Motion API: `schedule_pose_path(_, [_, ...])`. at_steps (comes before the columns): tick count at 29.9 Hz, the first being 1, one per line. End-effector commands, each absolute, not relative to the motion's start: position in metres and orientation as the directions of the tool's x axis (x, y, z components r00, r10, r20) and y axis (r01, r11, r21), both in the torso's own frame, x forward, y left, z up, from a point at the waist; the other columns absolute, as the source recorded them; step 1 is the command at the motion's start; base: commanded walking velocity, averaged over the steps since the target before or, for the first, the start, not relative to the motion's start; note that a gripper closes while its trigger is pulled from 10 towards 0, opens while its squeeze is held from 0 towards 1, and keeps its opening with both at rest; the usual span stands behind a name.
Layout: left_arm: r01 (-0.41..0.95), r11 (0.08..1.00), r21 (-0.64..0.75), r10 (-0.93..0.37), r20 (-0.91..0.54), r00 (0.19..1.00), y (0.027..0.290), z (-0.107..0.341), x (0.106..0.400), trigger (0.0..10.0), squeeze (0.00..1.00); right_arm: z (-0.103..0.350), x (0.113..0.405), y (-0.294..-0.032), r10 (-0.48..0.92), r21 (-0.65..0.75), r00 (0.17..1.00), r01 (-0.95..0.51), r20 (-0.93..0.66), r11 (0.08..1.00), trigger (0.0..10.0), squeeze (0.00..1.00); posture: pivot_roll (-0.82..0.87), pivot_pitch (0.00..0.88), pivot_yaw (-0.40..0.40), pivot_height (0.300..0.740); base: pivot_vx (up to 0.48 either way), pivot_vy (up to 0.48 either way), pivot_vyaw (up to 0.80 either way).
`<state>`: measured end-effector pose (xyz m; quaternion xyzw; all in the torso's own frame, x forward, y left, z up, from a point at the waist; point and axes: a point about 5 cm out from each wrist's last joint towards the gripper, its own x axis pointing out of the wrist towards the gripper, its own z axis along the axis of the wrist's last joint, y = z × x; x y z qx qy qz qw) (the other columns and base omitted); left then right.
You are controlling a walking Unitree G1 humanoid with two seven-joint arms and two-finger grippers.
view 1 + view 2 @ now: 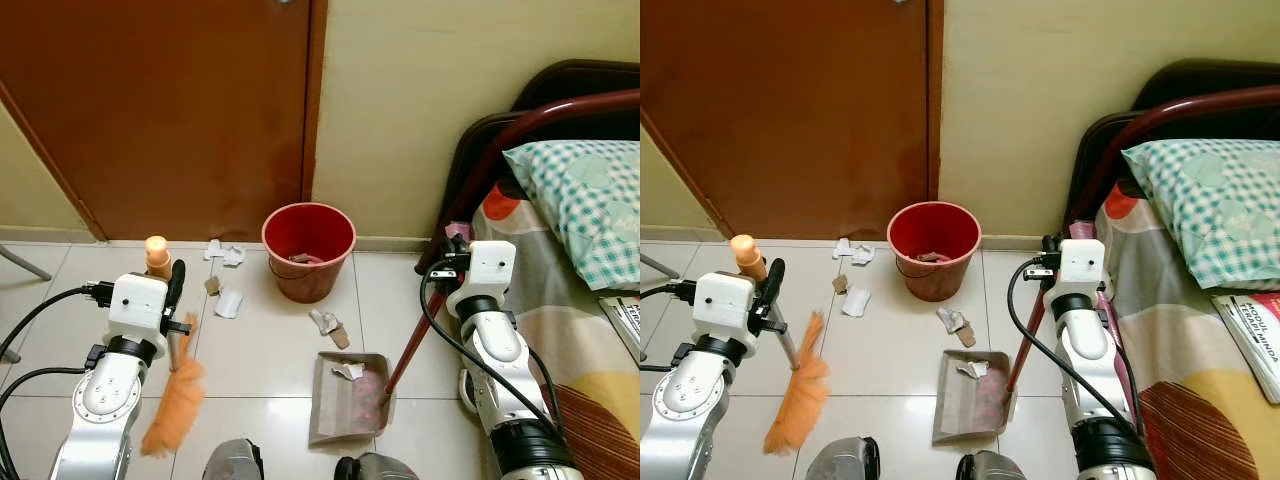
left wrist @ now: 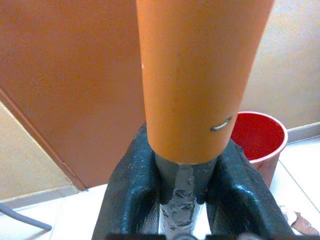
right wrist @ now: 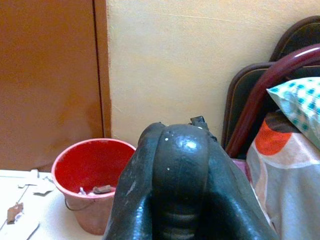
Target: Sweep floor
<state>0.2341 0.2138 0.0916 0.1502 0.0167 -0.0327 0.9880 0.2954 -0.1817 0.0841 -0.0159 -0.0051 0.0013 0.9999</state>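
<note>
- Broom (image 1: 175, 405): left gripper (image 2: 186, 192) clamps its handle; orange bristles hang over the tiled floor (image 1: 260, 350).
- Red bucket (image 1: 308, 248) stands by the door, scraps (image 1: 226, 300) scattered around it.
- Dustpan (image 1: 350, 398): on the floor, right gripper (image 3: 181, 165) closed around its handle.

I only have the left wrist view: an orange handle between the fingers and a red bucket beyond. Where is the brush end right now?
Observer: The broom hangs from the left gripper with its orange bristles low, near the floor by the robot's left side.
Operator: And the dustpan?
Observer: The dustpan lies on the tiles in front of the robot, its red handle held by the right gripper. A paper scrap already sits in it.
Operator: Any litter left?
Observer: Yes, scraps lie between the dustpan and the red bucket, and more paper pieces lie left of the bucket by the door.
</note>
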Motion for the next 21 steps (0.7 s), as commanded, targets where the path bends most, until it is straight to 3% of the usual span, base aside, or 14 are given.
schedule_pose_path(1, [0.061, 0.951, 0.304, -0.047, -0.053, 0.997, 0.215, 0.087, 0.233, 10.0, 0.00, 0.089, 0.297, -0.183, -0.007, -0.039, 0.999, 0.008, 0.035, 0.999, 10.0, 0.00, 0.07, 0.000, -0.024, 0.740, 0.000, 0.000, 0.00])
schedule_pose_path(7, [0.035, 0.970, 0.242, -0.025, -0.045, 0.999, 0.211, 0.082, 0.237, 10.0, 0.00, 0.089, 0.290, -0.178, 0.018, -0.049, 0.999, -0.015, 0.046, 0.999, 10.0, 0.00, 0.06, 0.000, -0.026, 0.740, 0.000, 0.000, 0.00])
schedule_pose_path(13, [0.067, 0.973, 0.221, -0.060, -0.035, 0.998, 0.201, 0.082, 0.241, 10.0, 0.00, 0.093, 0.292, -0.187, -0.028, -0.023, 0.998, 0.029, 0.050, 0.999, 10.0, 0.00, 0.04, 0.000, -0.027, 0.740, 0.000, 0.000, 0.50])
schedule_pose_path(21, [0.085, 0.974, 0.210, -0.081, -0.027, 0.996, 0.196, 0.084, 0.244, 10.0, 0.00, 0.098, 0.296, -0.188, -0.051, 0.002, 0.997, 0.051, 0.056, 0.999, 10.0, 0.00, 0.04, 0.013, -0.030, 0.740, 0.290, 0.000, 0.54])
